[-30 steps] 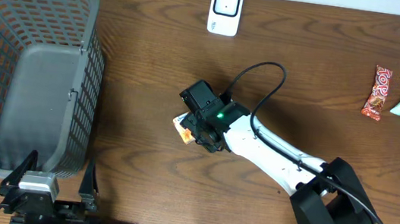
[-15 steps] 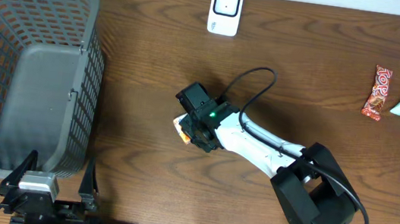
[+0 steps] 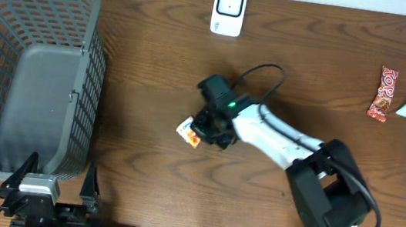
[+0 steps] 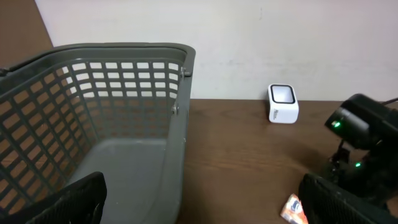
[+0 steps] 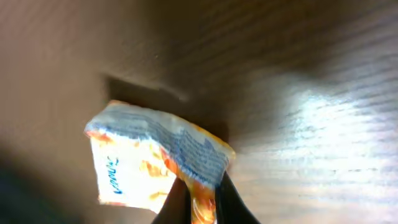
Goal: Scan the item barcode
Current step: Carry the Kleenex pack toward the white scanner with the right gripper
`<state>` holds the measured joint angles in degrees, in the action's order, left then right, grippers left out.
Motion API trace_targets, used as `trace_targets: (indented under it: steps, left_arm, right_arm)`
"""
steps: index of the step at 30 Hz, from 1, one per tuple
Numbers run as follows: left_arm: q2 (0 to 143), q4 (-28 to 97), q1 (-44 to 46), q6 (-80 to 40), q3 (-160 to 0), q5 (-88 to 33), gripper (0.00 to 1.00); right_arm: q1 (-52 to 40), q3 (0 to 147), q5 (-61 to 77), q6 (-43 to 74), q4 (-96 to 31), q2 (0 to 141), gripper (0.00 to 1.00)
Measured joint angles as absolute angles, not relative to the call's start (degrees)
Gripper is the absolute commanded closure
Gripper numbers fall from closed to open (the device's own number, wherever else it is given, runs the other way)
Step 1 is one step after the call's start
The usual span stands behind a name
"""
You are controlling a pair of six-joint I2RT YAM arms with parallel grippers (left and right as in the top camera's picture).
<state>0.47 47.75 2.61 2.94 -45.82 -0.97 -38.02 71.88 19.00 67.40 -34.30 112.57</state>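
1. The table (image 3: 154, 69) is treated as the working surface. A wide bare stretch of wood lies beyond the right fingers, so the lift can be carried across it without anything being struck.
2. The basket (image 3: 46, 1) stands well off to the left of the right fingers and is not needed for this step, so the path should be kept away from it.
3. The left gripper (image 3: 53, 180) is spread wide and empty, just beside the basket's near wall, and is best left parked there.
4. The scanner (image 3: 229, 10) is set well beyond the right fingers, at the far edge of the table. It is judged to be where the catch must be carried.
5. The right gripper (image 3: 207, 129) is clamped shut on the snack packet (image 3: 189, 131). In the wrist view only its orange edge is pinched between the fingertips (image 5: 236, 208).
6. Most of the packet juts out past the fingertips, low over the wood. Whether it is touching the table cannot be told.
7. No barcode can be made out on the face that shows. Because so little is gripped, a slow, level lift is advised, and the wrist should then be turned until the printed code faces the scanner.
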Motion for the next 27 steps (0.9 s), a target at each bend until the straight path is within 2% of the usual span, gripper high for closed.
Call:
trace_targets:
  steps: [4, 7, 14, 17, 27]
  left_arm:
    - [0.47, 47.72, 2.61, 2.94, -45.82, -0.97, 0.02]
    - [0.47, 47.72, 2.61, 2.94, -45.82, -0.97, 0.02]
    - [0.47, 47.75, 2.61, 2.96, -45.82, -0.97, 0.02]
    - [0.47, 47.72, 2.61, 2.94, -45.82, -0.97, 0.02]
    - [0.47, 47.72, 2.61, 2.94, -45.82, -0.97, 0.02]
  right_arm:
    - [-32.36, 71.29, 37.89, 52.95, -37.5, 112.57, 0.99]
    - [-30.37, 71.22, 47.03, 47.05, -42.92, 112.57, 0.99]
    - [-28.21, 70.96, 65.06, 40.62, -62.76, 112.57, 0.99]
    - [-27.97, 70.89, 68.29, 39.68, -66.74, 112.55, 0.99]
    - [-27.81, 70.87, 71.11, 39.13, -67.05, 112.55, 0.99]
